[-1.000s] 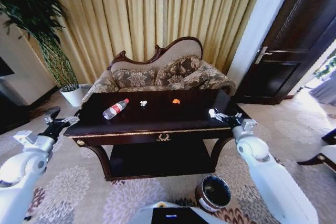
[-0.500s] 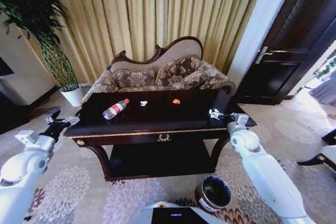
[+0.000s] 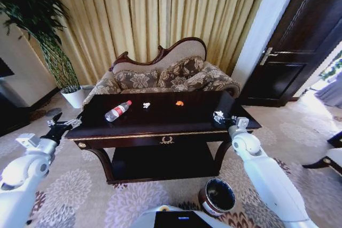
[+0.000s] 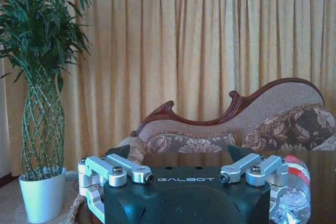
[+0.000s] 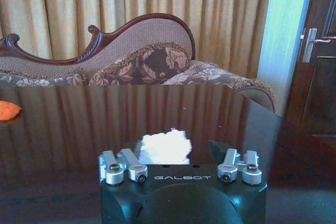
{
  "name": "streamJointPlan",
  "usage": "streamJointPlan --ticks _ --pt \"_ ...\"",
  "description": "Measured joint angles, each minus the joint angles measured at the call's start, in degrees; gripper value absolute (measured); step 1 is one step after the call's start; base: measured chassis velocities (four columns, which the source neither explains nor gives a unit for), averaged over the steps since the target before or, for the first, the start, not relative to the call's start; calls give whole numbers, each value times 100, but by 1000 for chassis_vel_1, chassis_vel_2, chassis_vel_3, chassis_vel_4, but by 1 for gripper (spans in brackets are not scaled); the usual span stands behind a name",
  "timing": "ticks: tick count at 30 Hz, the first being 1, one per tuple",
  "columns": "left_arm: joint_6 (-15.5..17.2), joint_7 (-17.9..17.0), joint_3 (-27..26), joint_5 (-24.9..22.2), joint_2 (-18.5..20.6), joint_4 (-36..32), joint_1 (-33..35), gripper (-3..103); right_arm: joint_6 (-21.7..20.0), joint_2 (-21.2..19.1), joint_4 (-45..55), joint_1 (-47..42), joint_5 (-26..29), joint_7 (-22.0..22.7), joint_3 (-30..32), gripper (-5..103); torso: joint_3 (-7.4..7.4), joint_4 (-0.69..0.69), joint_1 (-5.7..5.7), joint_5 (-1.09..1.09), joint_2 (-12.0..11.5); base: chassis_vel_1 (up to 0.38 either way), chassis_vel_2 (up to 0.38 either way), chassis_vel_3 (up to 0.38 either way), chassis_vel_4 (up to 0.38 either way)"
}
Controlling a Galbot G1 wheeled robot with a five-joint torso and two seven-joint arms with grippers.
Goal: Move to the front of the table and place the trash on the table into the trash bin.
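Right gripper open around the scrap at the table's right front corner.
You held the left gripper, open, off the left edge, ready for the bottle.

bottle lying on table | scraps mid | bin on floor

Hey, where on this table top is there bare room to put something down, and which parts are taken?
The front strip of the table, above the drawer, is bare between the bottle and the right hand. The back row is busier: bottle, white scrap, orange piece. A white scrap lies at the right hand. The left hand sits off the left end.
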Motion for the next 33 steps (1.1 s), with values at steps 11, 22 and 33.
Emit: streamJointPlan --ticks 11,22,33 --pt "7 -2 -5 -19 5 -97 -10 100 -18 42 35 -181 -52 -76 148 52 0 -1 0 0 0 0 0 0 0" --pt "25 -12 -2 -23 15 -122 -5 100 176 88 61 -213 -99 -76 174 14 0 0 0 0 0 0 0 0 0" --pt "29 -18 19 -10 -41 -139 -1 100 546 -6 680 -568 -93 -175 451 2 0 0 0 0 0 0 0 0 0"
